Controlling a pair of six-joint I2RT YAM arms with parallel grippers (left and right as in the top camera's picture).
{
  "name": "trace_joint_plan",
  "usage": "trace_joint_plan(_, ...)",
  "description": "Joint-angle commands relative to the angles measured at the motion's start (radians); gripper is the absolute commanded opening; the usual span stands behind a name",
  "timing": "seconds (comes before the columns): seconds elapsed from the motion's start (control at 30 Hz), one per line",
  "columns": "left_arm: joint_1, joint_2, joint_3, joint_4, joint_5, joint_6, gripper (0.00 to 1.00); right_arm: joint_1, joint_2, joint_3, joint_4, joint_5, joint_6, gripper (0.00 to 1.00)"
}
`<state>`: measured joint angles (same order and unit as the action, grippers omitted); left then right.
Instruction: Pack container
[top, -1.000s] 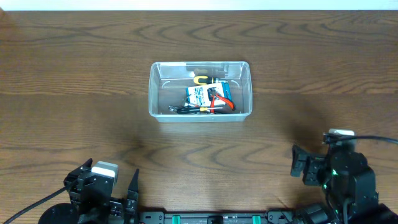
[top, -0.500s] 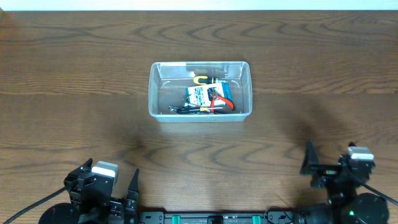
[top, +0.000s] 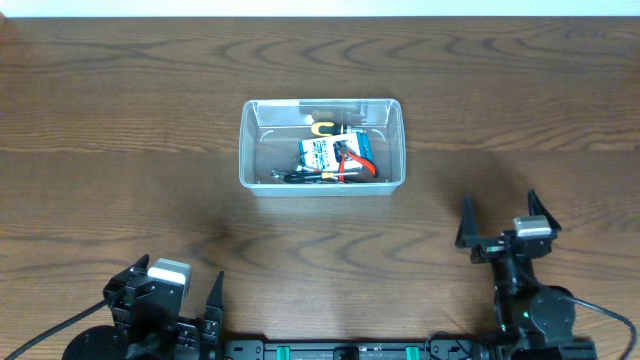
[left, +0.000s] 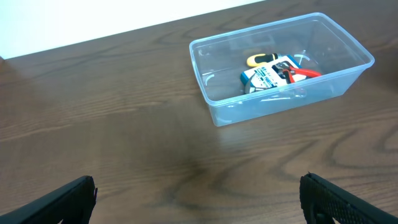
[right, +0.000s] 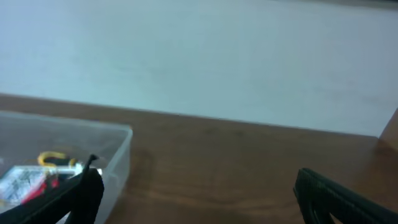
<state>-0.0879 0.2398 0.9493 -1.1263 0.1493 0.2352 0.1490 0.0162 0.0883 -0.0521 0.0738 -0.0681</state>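
Note:
The clear plastic container (top: 322, 184) sits at the table's middle, toward the far side. It holds red-handled pliers, a yellow-handled tool and a blue-and-white package. It also shows in the left wrist view (left: 214, 116) and at the left edge of the right wrist view (right: 121, 163). My left gripper (top: 170, 300) (left: 199, 199) is open and empty near the front left edge. My right gripper (top: 505, 225) (right: 199, 196) is open and empty at the front right, well short of the container.
The brown wooden table (top: 120, 150) has nothing else on it besides the container. A pale wall (right: 199, 56) rises behind the table's far edge.
My right arm has swung: its gripper moved left and turned so both open fingers point toward the far side. The left arm and the container have not moved.

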Motion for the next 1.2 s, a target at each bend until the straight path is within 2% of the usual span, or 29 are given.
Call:
trace_joint_plan(0.0, -0.003, -0.006, -0.002, -0.003, -0.008, -0.011, 0.98, 0.007, -0.011, -0.050, 0.010, -0.016, -0.026, 0.99)
trace_joint_plan(0.33, -0.003, -0.006, -0.002, -0.003, -0.008, -0.011, 0.98, -0.053, -0.011, -0.083, -0.024, -0.039, -0.016, 0.99)
trace_joint_plan(1.17, -0.003, -0.006, -0.002, -0.003, -0.008, -0.011, 0.98, -0.059, -0.011, -0.083, -0.022, -0.055, -0.015, 0.99)
